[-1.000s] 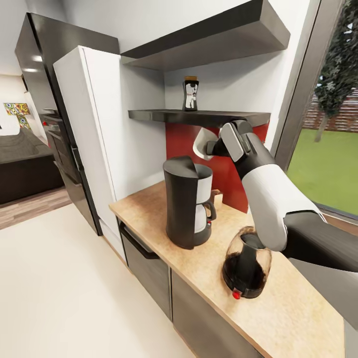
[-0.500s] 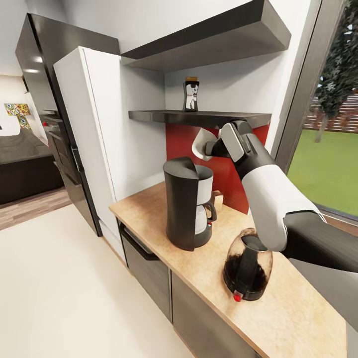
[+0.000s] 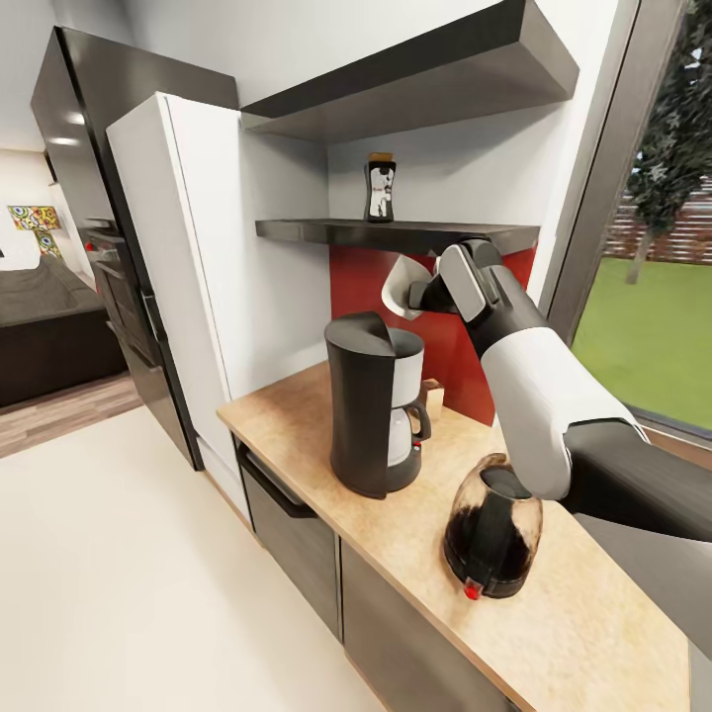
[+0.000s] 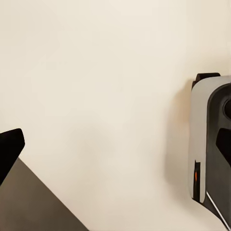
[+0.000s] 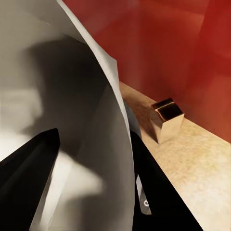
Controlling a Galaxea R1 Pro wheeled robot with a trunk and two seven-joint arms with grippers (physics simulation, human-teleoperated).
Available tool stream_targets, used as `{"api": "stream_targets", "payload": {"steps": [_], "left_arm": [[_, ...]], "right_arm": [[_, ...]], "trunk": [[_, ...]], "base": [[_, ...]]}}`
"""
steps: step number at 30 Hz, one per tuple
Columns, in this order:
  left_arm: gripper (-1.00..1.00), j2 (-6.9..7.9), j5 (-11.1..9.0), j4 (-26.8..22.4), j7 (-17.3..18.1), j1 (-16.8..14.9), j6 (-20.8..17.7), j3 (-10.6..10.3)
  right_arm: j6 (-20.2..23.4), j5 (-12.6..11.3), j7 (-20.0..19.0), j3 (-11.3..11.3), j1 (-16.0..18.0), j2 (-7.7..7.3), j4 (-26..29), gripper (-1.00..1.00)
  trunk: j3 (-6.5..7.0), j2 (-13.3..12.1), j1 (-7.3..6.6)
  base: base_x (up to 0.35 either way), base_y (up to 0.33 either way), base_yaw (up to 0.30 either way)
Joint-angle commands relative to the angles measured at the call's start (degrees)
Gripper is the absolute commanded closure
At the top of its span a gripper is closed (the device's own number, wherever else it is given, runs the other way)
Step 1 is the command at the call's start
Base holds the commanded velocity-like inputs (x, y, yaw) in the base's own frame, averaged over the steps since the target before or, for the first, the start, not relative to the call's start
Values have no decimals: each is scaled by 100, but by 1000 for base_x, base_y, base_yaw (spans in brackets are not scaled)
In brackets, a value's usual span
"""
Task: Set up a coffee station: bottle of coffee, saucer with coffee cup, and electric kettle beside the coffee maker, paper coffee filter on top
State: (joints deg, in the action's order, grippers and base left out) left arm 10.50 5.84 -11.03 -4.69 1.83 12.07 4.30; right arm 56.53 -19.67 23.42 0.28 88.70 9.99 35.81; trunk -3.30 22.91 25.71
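My right gripper [image 3: 413, 294] pinches the paper coffee filter [image 3: 398, 287]; the coffee maker [image 3: 374, 415] stands directly below it, the electric kettle [image 3: 491, 532] on the same countertop.

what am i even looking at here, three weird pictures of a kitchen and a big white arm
It is a simulated two-armed wheeled robot setting up a coffee station. The big picture comes from a camera on its head; the other two come from cameras near each wrist. Its right gripper holds a white paper coffee filter, jaws shut on it, in the air above the coffee maker. That filter looms large in the right wrist view. On the countertop also stands a glass electric kettle. The bottle of coffee stands on the shelf. The left wrist view looks at pale floor.
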Motion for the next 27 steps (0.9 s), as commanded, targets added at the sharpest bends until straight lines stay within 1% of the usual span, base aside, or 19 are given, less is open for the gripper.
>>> {"api": "stream_targets", "payload": {"steps": [1, 4, 9, 12, 16, 27], "left_arm": [[-100, -3, 59, -13, -6, 5, 7, 45], [-100, -4, 64, -13, -8, 5, 6, 39], [-100, -2, 66, -13, -8, 8, 6, 36], [-100, 0, 66, -12, -9, 8, 6, 36], [-100, -3, 66, -10, -7, 3, 5, 36], [-100, -4, 67, -13, -7, 4, 7, 36]], "right_arm": [[27, 190, 39, -9, 7, 1, -3, 100], [31, 191, 42, -44, 7, 1, -3, 100], [33, 193, 46, -244, 7, 1, -22, 100], [33, 192, 42, -322, 7, 1, -202, 100], [33, 186, 41, -351, 7, 1, -402, 100], [25, 182, 39, -346, 7, 1, -468, 100]], "trunk": [[-12, 1, 8], [-12, 1, 8], [-12, 1, 8], [-12, 1, 8], [-12, 1, 8], [-12, 1, 8]], "base": [[0, 0, 0], [0, 0, 0], [0, 0, 0], [0, 0, 0], [0, 0, 0], [0, 0, 0]]}}
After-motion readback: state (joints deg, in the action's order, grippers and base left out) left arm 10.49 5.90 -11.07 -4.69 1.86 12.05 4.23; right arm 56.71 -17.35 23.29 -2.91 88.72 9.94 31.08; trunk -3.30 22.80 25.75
